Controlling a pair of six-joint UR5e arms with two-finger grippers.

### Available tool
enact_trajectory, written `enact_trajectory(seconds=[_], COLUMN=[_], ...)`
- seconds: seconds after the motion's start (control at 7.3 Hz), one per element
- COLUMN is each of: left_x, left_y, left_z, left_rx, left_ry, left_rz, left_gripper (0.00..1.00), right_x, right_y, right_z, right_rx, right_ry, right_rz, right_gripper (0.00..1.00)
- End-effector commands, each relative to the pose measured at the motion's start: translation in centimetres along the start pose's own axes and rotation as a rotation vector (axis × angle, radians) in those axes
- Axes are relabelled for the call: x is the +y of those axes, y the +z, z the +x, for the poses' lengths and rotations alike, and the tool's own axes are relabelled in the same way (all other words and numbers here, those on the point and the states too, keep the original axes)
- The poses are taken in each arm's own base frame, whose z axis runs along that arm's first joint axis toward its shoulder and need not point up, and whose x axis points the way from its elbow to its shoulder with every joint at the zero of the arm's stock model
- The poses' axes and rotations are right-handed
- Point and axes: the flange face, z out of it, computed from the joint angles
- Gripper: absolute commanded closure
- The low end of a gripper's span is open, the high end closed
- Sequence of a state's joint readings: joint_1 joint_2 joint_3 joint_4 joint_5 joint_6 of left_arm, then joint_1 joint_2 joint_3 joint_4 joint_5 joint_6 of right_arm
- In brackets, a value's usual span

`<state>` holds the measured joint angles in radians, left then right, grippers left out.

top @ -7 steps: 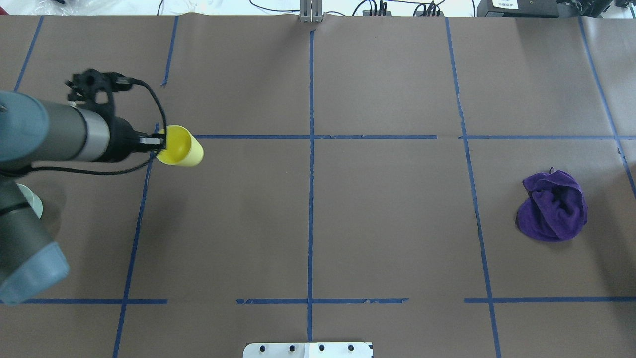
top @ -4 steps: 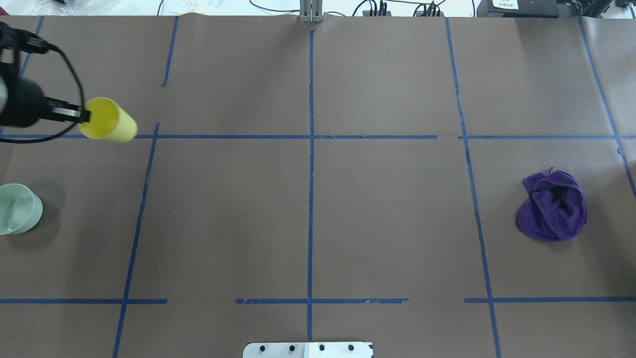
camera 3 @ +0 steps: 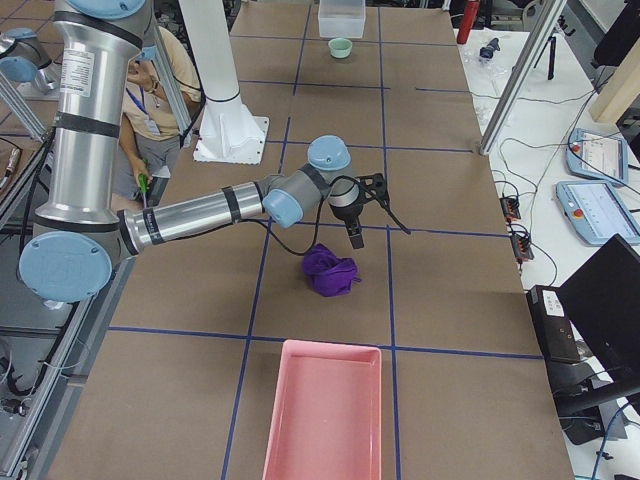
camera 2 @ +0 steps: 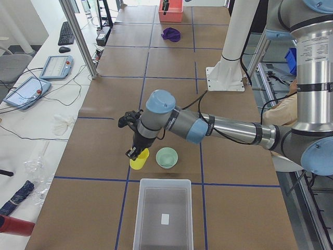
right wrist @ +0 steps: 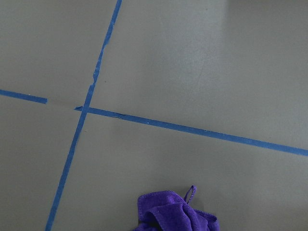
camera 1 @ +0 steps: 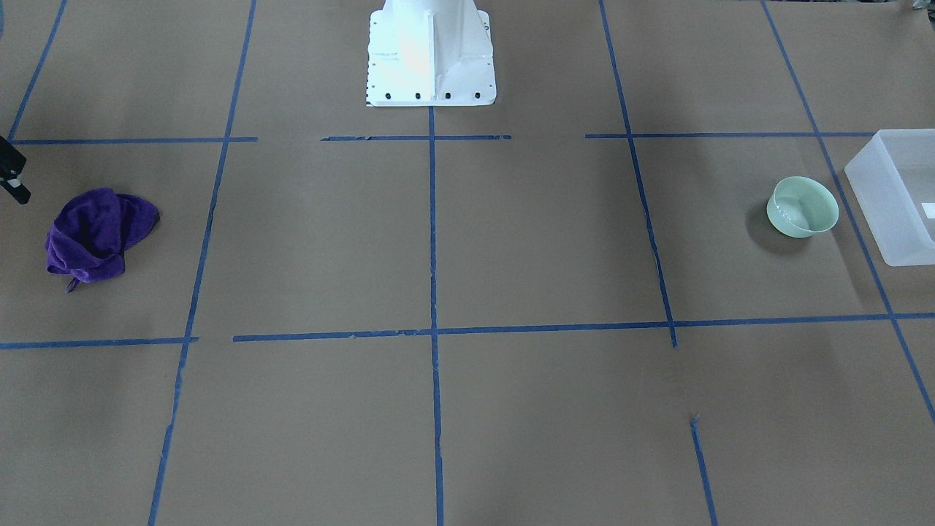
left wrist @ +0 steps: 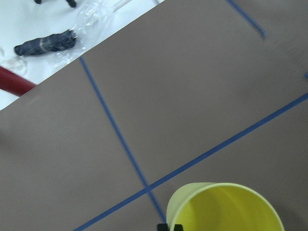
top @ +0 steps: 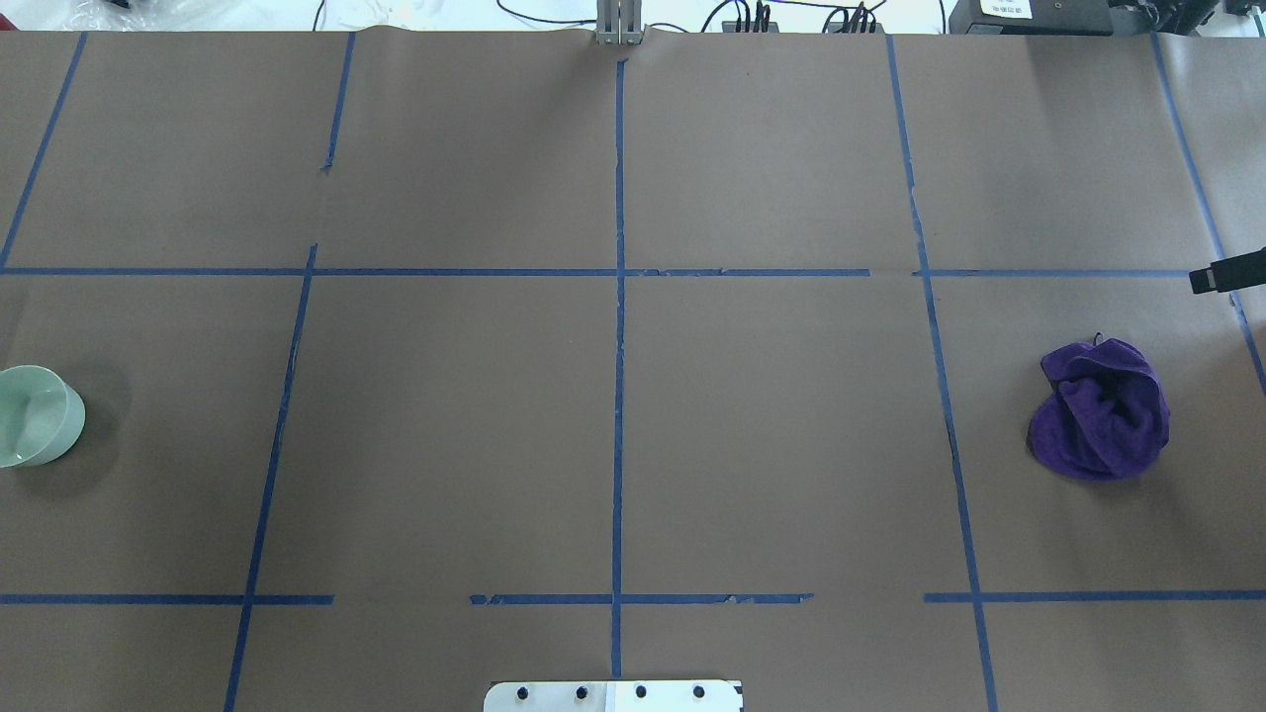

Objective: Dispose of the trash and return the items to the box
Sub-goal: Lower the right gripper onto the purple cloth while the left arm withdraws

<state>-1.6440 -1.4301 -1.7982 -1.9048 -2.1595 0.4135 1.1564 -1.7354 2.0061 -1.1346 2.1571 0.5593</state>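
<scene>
Swung out of the overhead shot, the small yellow plastic tumbler cup (camera 2: pixel 139 159) is pinched at its rim by the left end effector (camera 2: pixel 133 152), beside the glossy mint-green bowl (camera 2: pixel 166 157). Next it's to be released over the frosted translucent bin (camera 2: pixel 162 194).

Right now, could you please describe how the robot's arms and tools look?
The left arm and right arm are silver tubes with dark grey joints, light-blue caps and white printed labels. The left tool and right tool are black, each trailing a black cable.
</scene>
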Motion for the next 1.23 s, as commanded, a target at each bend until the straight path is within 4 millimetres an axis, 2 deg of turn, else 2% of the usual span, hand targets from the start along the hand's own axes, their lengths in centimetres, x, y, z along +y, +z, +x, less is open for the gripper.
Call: enact_trajectory(seconds=[0.0, 0.14, 0.27, 0.41, 0.55, 0.82, 0.96, 1.1], left_x=[7.9, 10.2, 13.0, 16.6, 17.9, 17.3, 17.3, 18.5], left_y=[4.8, 6.2, 6.8, 7.2, 7.7, 10.2, 11.1, 12.3], left_z=[-2.6, -1.9, 0.1, 2.7, 4.5, 7.2, 8.0, 8.2], left_rx=[-0.026, -0.025, 0.033, 0.087, 0.141, 0.231, 0.255, 0.271], left_ry=[0.008, -0.072, -0.079, -0.064, -0.048, 0.019, 0.047, 0.107], left_rz=[0.026, 0.085, 0.098, 0.108, 0.103, 0.054, 0.034, 0.012], left_gripper=[1.0, 1.0, 1.0, 1.0, 1.0, 1.0, 0.87, 0.71], right_x=[0.4, 0.5, 0.5, 0.8, 1.0, 1.3, 1.5, 1.6], right_y=[0.9, 1.1, 1.3, 2.2, 3.2, 3.7, 3.8, 3.8], right_z=[-0.9, -0.6, -0.4, 0.4, 1.3, 1.9, 2.0, 2.1], right_rx=[0.0, 0.004, 0.0, -0.006, -0.013, -0.021, -0.019, -0.018], right_ry=[-0.011, -0.01, -0.015, -0.022, -0.033, -0.04, -0.038, -0.038], right_rz=[0.002, -0.003, 0.002, 0.011, 0.023, 0.032, 0.029, 0.027], right_gripper=[0.0, 0.0, 0.0, 0.0, 0.0, 0.0, 0.0, 0.0])
